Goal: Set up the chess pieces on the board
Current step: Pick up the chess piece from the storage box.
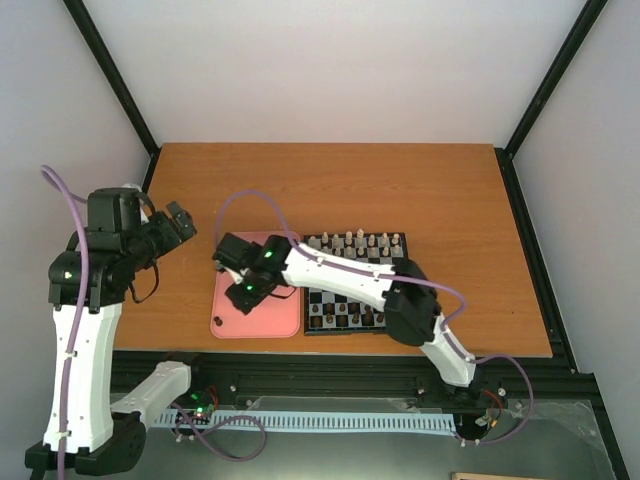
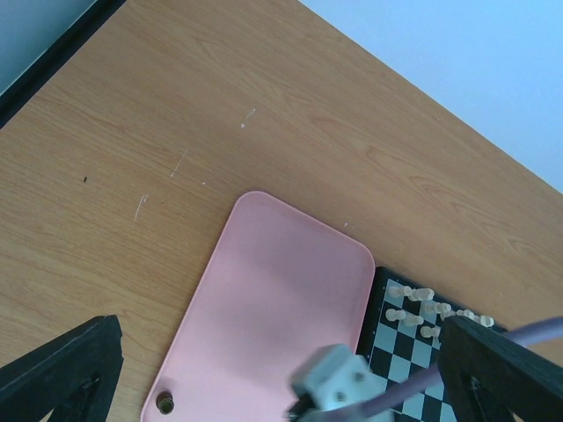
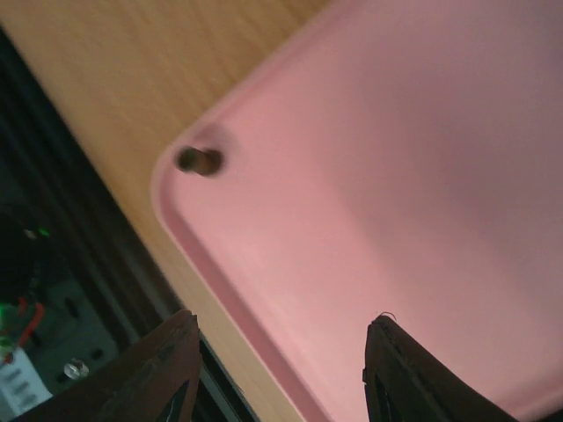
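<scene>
One dark piece (image 3: 200,161) is all I see left in the pink tray (image 3: 396,176). It sits in the tray's near-left corner, just inside the rim, and I cannot tell whether it stands or lies.

The board (image 1: 352,298) sits just beside the tray on its right. A row of dark chess pieces (image 1: 345,318) runs along its near edge and cream pieces (image 1: 355,243) along the far one, so I judge the setup nearly done.

My right arm (image 1: 340,272) reaches leftward across the board so the right jaws hang over the tray. They are apart with nothing between them, and the straggler lies ahead and to one side of the gap, not yet lined up. I take it they are open in order to close around it.

The left arm (image 1: 90,280) is folded up at the bench's (image 1: 400,190) left edge, well apart from the tray, with the left jaws spread wide and empty. I judge it is parked there to leave the way free while its camera watches the tray.

With the piece so close to the rim, one jaw may catch the rim on the way down.
</scene>
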Robot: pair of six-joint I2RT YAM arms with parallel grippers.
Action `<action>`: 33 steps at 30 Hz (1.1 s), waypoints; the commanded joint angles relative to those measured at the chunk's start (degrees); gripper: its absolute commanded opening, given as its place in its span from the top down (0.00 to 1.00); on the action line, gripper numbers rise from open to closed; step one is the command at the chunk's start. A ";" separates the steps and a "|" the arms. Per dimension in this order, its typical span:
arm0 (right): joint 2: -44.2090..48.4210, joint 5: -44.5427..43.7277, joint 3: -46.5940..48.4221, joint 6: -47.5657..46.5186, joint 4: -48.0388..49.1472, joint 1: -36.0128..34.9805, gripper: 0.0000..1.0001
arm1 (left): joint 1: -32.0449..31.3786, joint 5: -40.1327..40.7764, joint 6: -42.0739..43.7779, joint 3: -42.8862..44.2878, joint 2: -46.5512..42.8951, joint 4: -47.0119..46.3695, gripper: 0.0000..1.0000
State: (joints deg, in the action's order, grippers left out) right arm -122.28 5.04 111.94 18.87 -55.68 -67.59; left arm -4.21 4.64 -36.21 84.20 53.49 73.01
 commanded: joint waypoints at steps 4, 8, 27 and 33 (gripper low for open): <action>-11.35 6.71 16.26 -6.68 -1.55 -3.05 0.48 | 0.25 -1.20 -0.74 2.35 0.12 0.92 0.00; -15.15 9.06 18.07 -7.09 -0.24 -3.07 0.45 | 0.26 -1.11 -0.71 2.83 0.51 1.49 0.00; -25.41 10.19 25.66 -8.16 2.14 -3.07 0.44 | 0.27 -1.93 -0.54 3.01 2.69 1.92 0.00; -27.74 10.10 27.76 -7.91 1.40 -2.99 0.54 | 0.28 -1.59 0.03 2.95 2.43 2.63 0.00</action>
State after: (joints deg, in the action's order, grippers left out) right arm -148.20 15.64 137.56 11.18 -54.35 -70.59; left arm -4.21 3.18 -36.67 84.95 56.27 74.17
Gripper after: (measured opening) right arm 0.493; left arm 0.998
